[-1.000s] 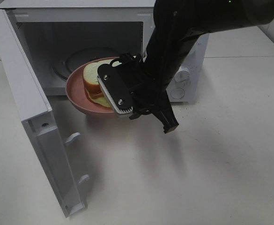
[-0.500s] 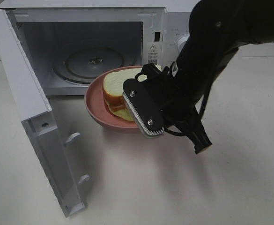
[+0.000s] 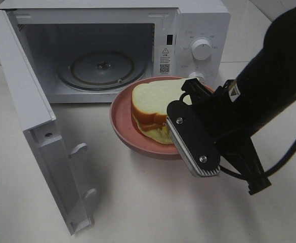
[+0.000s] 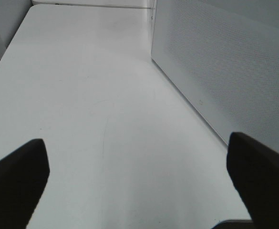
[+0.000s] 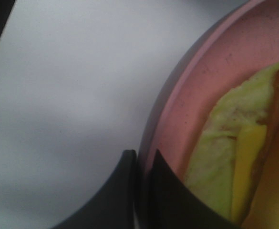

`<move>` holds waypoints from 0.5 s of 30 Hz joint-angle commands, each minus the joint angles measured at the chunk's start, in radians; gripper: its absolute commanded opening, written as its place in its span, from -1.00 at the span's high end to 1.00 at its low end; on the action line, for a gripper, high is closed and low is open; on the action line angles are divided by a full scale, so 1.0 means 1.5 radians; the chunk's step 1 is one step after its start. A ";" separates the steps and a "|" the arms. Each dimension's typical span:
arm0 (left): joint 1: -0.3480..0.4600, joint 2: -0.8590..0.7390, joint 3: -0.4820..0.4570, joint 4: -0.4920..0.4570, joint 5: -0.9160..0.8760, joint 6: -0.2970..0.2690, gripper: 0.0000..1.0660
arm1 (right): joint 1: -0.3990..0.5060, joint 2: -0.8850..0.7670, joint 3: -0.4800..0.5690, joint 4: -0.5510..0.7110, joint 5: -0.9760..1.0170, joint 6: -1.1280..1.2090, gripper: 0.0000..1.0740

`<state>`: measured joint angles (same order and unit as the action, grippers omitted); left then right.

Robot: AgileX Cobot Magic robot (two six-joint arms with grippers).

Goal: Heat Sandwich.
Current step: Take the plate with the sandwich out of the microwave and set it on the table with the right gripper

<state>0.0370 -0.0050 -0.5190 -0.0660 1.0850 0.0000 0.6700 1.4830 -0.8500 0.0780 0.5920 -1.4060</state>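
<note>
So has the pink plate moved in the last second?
Yes. The pink plate, held by the right pincer, has come out and rightward from the microwave opening.

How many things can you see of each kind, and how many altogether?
Microwave: 1
Plate: 1
Sandwich: 1
Grippers: 2, left gripper and right gripper
Total: 5

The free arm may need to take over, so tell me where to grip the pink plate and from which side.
Grip the pink plate by its raised rim, on the bare left arc facing the open microwave door, coming in low from the left. The sandwich fills the middle, and the right claw is already shut on the opposite rim.
</note>
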 commanded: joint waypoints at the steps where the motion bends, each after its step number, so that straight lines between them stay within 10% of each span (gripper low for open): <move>1: -0.003 -0.011 0.001 0.000 -0.010 0.000 -0.81 | -0.003 -0.041 0.027 -0.003 -0.018 0.021 0.99; 15: -0.003 -0.011 0.001 0.000 -0.010 0.000 -0.81 | -0.003 -0.203 0.148 -0.008 -0.011 0.073 0.98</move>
<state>0.0370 -0.0050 -0.5190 -0.0660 1.0850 0.0000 0.6700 1.2100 -0.6360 0.0760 0.5950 -1.3140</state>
